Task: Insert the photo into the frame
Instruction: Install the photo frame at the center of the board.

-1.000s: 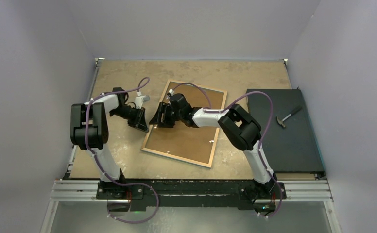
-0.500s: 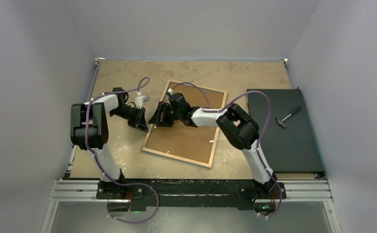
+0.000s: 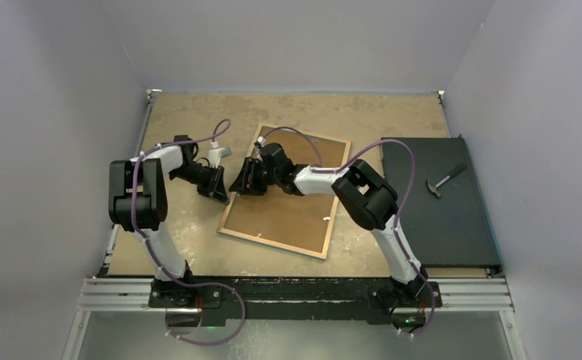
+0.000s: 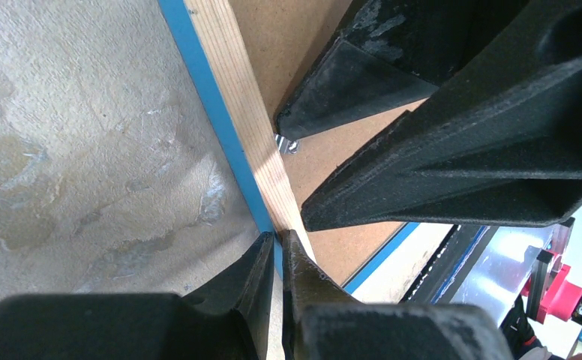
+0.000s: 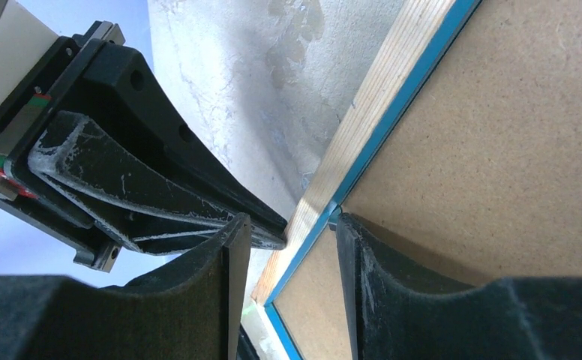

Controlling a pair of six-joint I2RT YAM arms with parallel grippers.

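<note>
The large rectangular picture frame (image 3: 273, 244), with a thin bright-blue border and a pale wood rim, lies face down on the sandy-brown counter (image 3: 198, 120). A plain brown backing board (image 3: 288, 214) fills its back. The hot-air-balloon photo shows in no view. If it is loaded, it sits under that board, and this cannot be checked.

The right tool (image 5: 289, 219) has its jaws apart and straddles the frame's rim. One finger is outside it over the counter. The other is inside it over the board, close to a small metal tab (image 4: 289, 143). Facing it from the outer side, the left tool (image 4: 278, 244) has its fingers drawn together, tips right at the blue edge. Whether they nip anything I cannot tell.

The step in hand looks like work at this rim, either fastening the back or raising the edge. The next move calls for a steady rim and a short, careful motion of the inner finger near the tab, without dragging the board.
</note>
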